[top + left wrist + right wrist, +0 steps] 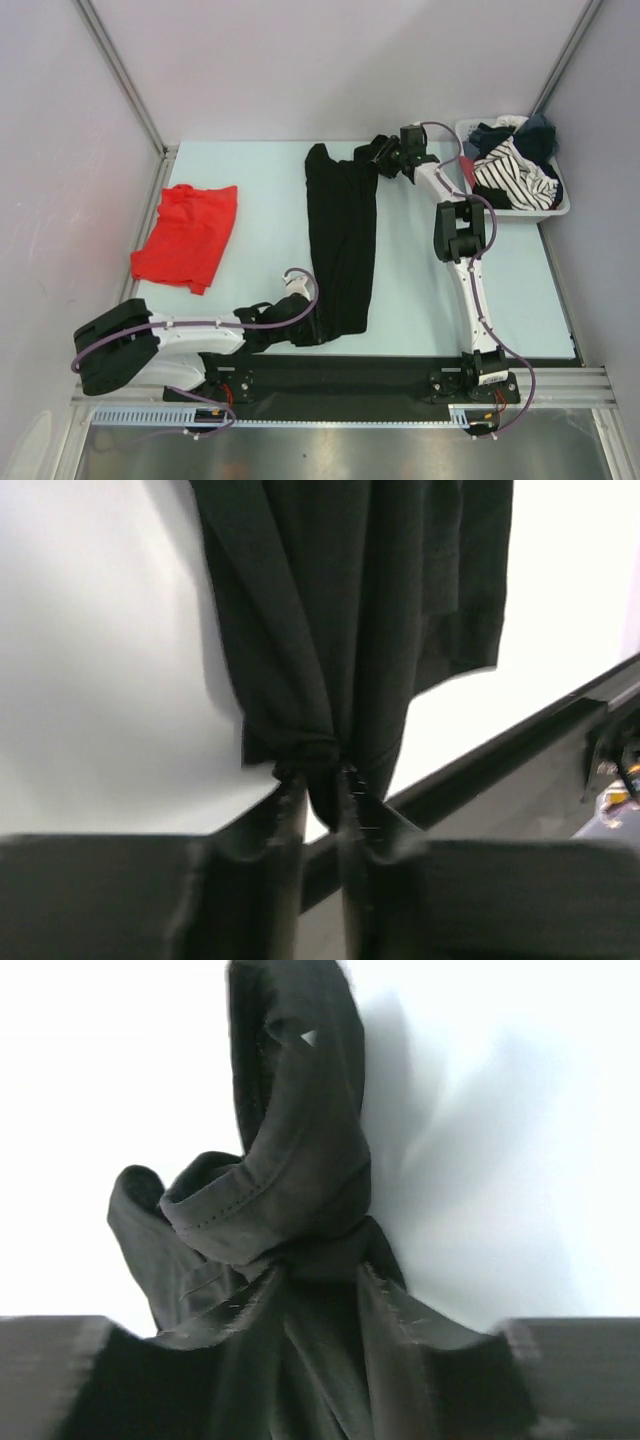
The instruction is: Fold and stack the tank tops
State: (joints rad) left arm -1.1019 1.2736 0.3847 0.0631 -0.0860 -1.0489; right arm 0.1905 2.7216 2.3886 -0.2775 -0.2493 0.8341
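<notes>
The black tank top (340,240) lies stretched in a long narrow strip from near to far down the middle of the table. My left gripper (300,322) is opening at its near hem, seen bunched between the fingers in the left wrist view (318,772). My right gripper (385,160) is opening at its far strap end, seen gathered in the right wrist view (318,1260). The red tank top (187,235) lies folded flat at the left of the table, apart from both grippers.
A white plastic basket (556,205) at the far right corner holds several garments, one black-and-white striped (510,175). The black rail (350,375) runs along the table's near edge by the arm bases. Grey walls close in the left and right sides.
</notes>
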